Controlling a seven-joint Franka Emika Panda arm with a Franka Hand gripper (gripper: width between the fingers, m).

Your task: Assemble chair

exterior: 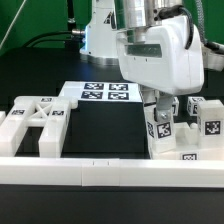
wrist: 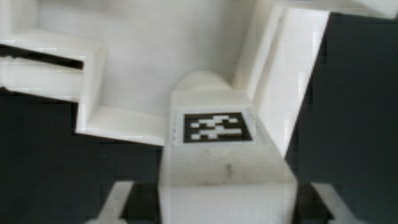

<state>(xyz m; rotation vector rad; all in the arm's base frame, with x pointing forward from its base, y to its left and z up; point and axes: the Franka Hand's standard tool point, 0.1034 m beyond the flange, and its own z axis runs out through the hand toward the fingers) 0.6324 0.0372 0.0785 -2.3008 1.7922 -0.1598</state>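
Nearest, long white rail (exterior: 90,172) across black surface (exterior: 100,135) — glossy, marked with two short ticks. Behind, at exterior view's left, X-braced frame (exterior: 38,122); at its right, chunky blocks (exterior: 207,120) crowding pincer (exterior: 160,108). Marker board (exterior: 102,92) farther back. Wrist view: fingers (wrist: 128,202) flanking white piece (wrist: 217,160) — gripped. Tags: black-and-white square patterns.

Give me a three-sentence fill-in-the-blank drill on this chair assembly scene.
1. The X-braced frame lies on the exterior view's ___.
2. The gripper hangs over upright chair pieces on the exterior view's ___.
3. The white piece closest to the wrist camera bears one square black-and-white ___.

Missing words: left; right; tag.
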